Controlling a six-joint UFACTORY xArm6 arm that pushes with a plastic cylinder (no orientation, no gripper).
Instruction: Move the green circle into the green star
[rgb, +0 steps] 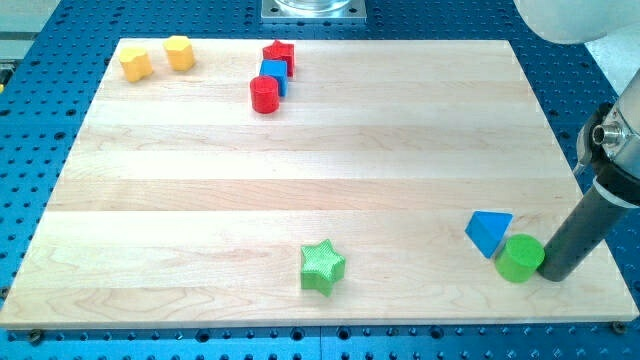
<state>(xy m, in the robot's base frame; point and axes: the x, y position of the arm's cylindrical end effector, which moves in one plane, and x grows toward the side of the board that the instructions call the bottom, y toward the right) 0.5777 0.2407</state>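
My tip (556, 277) sat on the wooden board (300, 180) near its lower right corner, touching the green circle (521, 258) from that block's four o'clock side. The arm ended in a plain dark rod with nothing on it to spread, press together or pinch, so there was no hand state to tell.

The green circle stood upright just beside the blue triangle (488, 232), which lay at its ten o'clock; whether the two touched, I could not tell. The green star (322, 266) rested well apart from the circle, at its nine o'clock, close to the board's bottom edge and a little right of the middle.

Near the top edge, at about eleven o'clock from the star, a red star (279, 53), a blue cube (273, 76) and a red cylinder (265, 95) were bunched in a short slanting line. Two yellow blocks (136, 63) (179, 52) sat side by side in the top left corner.
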